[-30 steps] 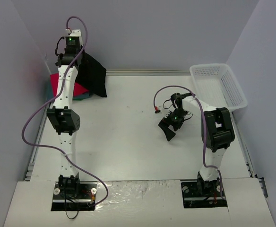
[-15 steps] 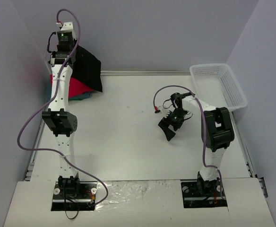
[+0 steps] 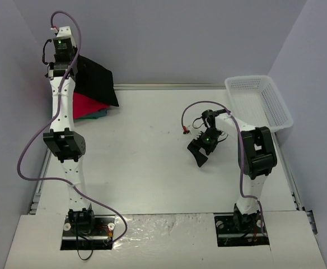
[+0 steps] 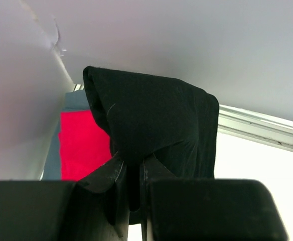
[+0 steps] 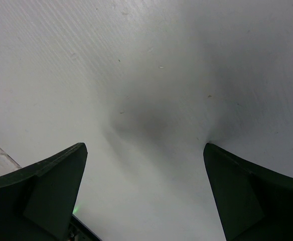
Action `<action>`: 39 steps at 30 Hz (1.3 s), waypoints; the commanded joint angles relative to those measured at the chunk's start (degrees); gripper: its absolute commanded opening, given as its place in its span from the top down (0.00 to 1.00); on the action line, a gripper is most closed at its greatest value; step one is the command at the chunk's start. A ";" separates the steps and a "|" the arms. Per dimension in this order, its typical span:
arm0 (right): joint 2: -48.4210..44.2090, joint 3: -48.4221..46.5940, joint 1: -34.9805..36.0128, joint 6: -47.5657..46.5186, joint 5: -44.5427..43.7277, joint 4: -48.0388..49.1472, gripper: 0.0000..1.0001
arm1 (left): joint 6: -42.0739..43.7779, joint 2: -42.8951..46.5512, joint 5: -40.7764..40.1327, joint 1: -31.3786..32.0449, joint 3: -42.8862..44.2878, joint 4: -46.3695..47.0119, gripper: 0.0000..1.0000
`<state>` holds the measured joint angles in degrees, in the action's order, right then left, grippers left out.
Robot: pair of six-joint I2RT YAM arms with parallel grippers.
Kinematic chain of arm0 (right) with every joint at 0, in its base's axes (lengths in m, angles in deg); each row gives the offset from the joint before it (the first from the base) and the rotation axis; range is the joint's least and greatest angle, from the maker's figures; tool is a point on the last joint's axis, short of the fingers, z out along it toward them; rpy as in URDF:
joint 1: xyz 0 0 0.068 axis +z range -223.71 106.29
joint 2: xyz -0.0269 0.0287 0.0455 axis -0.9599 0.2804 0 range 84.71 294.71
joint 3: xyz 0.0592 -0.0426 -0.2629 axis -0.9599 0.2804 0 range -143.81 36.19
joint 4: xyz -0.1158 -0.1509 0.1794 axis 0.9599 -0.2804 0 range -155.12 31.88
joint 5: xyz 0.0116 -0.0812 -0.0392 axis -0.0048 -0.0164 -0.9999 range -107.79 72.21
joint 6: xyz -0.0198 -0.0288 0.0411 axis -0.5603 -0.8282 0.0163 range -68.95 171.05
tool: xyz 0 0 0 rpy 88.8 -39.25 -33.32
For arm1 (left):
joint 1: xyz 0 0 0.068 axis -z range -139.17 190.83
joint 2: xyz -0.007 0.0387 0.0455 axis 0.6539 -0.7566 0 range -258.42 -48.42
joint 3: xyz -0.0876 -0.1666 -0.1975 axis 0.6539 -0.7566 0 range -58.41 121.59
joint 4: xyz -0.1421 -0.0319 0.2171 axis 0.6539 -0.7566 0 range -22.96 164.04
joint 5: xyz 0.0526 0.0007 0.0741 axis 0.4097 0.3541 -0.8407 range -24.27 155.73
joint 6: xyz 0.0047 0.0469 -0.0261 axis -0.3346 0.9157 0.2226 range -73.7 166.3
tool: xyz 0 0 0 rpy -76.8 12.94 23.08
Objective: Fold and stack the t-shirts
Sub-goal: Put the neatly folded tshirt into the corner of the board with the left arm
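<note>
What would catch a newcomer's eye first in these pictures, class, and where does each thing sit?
The black t-shirt, pinched in the shut left gripper, hangs raised at the far left corner of the table, by a red-pink shirt lying on a teal one. At the far right edge is a white mesh basket, and the right gripper hovers open over bare table.

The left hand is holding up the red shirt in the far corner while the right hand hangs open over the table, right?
Not quite. The left hand grips the black t-shirt, not the red t-shirt, which lies below it, as the left wrist view shows. The right hand is open over the table.
</note>
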<state>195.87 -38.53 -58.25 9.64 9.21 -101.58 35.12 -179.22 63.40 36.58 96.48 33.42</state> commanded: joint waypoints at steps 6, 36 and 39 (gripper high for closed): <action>7.41 3.97 0.36 -0.08 -1.78 -1.10 0.00 | 0.89 5.21 0.74 -2.69 -0.29 5.82 0.98; 14.79 4.05 0.09 1.33 -3.10 -2.15 0.00 | 21.81 -5.51 -2.75 -9.55 -8.02 13.99 0.20; 15.76 4.14 0.09 1.33 -3.36 -2.15 0.00 | 22.78 -5.26 -3.91 -10.07 -8.72 14.08 0.01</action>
<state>199.52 -41.35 -58.25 12.04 8.82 -104.29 53.87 -185.01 62.50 27.36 87.94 44.17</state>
